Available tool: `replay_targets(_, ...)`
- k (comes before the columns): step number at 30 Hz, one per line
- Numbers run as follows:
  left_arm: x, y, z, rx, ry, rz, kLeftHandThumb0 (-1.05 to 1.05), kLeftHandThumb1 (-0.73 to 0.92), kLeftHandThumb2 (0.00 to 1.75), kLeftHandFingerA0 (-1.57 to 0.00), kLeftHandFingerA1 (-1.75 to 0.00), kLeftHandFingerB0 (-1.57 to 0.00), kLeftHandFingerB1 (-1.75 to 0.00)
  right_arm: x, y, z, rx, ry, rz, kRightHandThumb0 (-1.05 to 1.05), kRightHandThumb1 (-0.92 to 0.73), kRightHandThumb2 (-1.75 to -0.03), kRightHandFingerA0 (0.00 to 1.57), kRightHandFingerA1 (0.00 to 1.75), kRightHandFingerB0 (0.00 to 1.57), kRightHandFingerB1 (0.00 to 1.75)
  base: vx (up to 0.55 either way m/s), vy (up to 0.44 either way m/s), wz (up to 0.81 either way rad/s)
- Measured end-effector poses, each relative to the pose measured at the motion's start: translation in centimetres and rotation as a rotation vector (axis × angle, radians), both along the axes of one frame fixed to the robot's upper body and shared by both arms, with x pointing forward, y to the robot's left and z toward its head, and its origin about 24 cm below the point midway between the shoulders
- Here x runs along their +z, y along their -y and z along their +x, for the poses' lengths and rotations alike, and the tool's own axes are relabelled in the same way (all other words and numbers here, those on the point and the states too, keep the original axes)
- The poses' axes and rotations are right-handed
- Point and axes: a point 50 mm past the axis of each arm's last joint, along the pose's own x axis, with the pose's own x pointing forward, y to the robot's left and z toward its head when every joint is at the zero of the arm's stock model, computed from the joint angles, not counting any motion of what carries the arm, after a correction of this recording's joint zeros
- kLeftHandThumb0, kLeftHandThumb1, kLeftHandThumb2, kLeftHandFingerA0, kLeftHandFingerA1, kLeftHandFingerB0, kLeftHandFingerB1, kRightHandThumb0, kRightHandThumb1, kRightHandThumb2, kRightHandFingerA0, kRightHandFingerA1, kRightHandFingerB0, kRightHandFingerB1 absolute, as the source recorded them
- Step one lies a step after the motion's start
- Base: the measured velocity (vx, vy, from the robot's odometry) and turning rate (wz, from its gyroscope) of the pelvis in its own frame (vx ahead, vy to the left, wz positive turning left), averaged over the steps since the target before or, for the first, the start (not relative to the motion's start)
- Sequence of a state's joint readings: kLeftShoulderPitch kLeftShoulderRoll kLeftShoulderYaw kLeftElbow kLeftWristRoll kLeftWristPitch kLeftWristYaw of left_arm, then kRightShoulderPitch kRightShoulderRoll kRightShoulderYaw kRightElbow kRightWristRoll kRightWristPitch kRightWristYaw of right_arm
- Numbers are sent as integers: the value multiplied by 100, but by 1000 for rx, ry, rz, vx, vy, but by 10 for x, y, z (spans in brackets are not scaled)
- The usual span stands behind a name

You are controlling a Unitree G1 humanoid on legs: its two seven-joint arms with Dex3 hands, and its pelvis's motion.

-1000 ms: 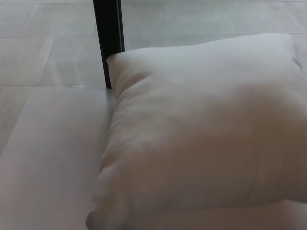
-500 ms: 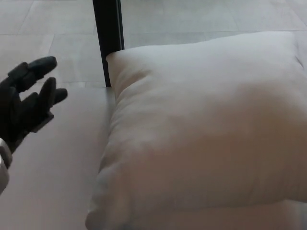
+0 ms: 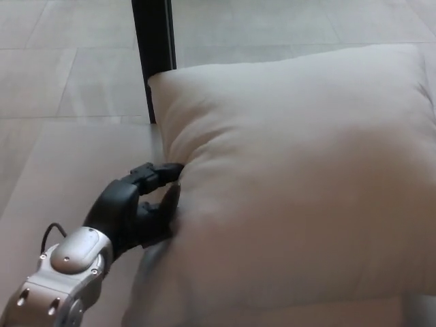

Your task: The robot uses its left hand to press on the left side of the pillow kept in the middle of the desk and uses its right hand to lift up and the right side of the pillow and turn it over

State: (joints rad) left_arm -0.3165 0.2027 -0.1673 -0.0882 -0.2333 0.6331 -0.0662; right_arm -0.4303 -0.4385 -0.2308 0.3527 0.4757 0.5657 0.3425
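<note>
The pillow (image 3: 293, 184) is white and plump and fills most of the right and middle of the head view. It lies flat on the pale desk (image 3: 61, 177). Its far left corner sits just in front of a black upright post (image 3: 154, 54), and its right side runs out of the picture. Its left edge is dented inward about halfway down.

The left hand (image 3: 139, 208) is at that dent. It comes in from the lower left on a silver-grey forearm (image 3: 58, 286) and touches the pillow's left edge. One black finger (image 3: 158, 172) lies along the top of the dent, its tip pressed into the fabric. Another finger (image 3: 168, 204) reaches in lower down, against the pillow's side. The fingers are spread, not closed around anything, and push on the cloth rather than grasp it.

The right hand does not show.

Beyond the desk, grey floor tiles (image 3: 68, 75) stretch away on both sides of the post.
</note>
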Motion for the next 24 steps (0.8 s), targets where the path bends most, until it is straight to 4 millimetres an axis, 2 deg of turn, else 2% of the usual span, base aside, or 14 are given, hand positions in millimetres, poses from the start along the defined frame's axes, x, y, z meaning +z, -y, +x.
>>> replay_targets(2, -5, 5, 0, 14, -18, -3, -75, 74, 105, -31, -62, -18, -49, -2, -8, 3, 16, -8, -8, -89, -71, -113, 14, 54, 10, 41, 0, 0, 0)
replay_targets(3, -7, 7, 0, 22, -26, -6, -78, 91, 74, -30, -57, -17, -38, -4, -12, 4, 21, -11, -11, -93, -91, -68, 21, 51, 23, 28, 0, 0, 0)
replay_targets(5, -10, 10, 0, 30, -39, -2, -79, 92, 74, -28, -55, -13, -35, -4, -17, 6, 25, -13, -10, -93, -91, -68, 22, 51, 23, 28, 0, 0, 0)
replay_targets(6, -12, 12, 0, 36, -48, 0, -80, 78, 113, -23, -59, -4, -41, -4, -20, 8, 27, -14, -13, -93, -92, -68, 23, 51, 23, 28, 0, 0, 0)
replay_targets(9, -18, 15, 0, 64, -74, -20, -84, 92, 79, -33, -62, -6, -29, -1, -29, 14, 32, -12, -24, -95, -91, -68, 24, 52, 22, 28, 0, 0, 0)
replay_targets(10, -19, 16, 0, 79, -85, -35, -86, 78, 117, -21, -63, 0, -21, 1, -33, 16, 35, -9, -25, -94, -92, -68, 25, 49, 22, 28, 0, 0, 0)
replay_targets(11, -21, 15, 1, 92, -96, -51, -99, 80, 94, -23, -65, 0, -11, 2, -35, 18, 36, -5, -26, -94, -92, -68, 23, 50, 22, 29, 0, 0, 0)
replay_targets(16, -32, 19, 3, 157, -190, -219, -104, 76, 120, -11, -56, 0, 0, 20, -62, 33, 64, 46, -9, -96, -88, -67, 27, 48, 21, 31, 0, 0, 0)
replay_targets(18, -37, 28, 3, 159, -216, -271, -105, 81, 128, -13, -64, 0, -3, 28, -78, 36, 97, 77, -12, -95, -68, -110, 26, 55, 14, 42, 0, 0, 0)
replay_targets(19, -37, 32, 3, 156, -223, -281, -104, 92, 77, -19, -65, 0, -1, 32, -87, 37, 116, 91, -13, -94, -67, -110, 24, 54, 17, 43, 0, 0, 0)
replay_targets(21, -38, 36, 3, 155, -232, -293, -101, 75, 106, -18, -65, 0, 0, 38, -100, 39, 143, 115, -18, -93, -67, -109, 24, 56, 16, 44, 0, 0, 0)
replay_targets(22, -39, 38, 3, 156, -235, -297, -104, 88, 67, -11, -61, 0, 0, 41, -107, 39, 159, 128, -21, -95, -89, -67, 27, 47, 21, 32, 0, 0, 0)
replay_targets(23, -39, 40, 3, 158, -239, -302, -105, 74, 117, -16, -65, 0, -1, 44, -113, 38, 174, 141, -28, -94, -89, -69, 28, 48, 19, 31, 0, 0, 0)
replay_targets(24, -40, 41, 3, 160, -240, -306, -105, 74, 117, -16, -65, 0, -1, 45, -118, 38, 188, 151, -37, -94, -89, -69, 28, 48, 19, 31, 0, 0, 0)
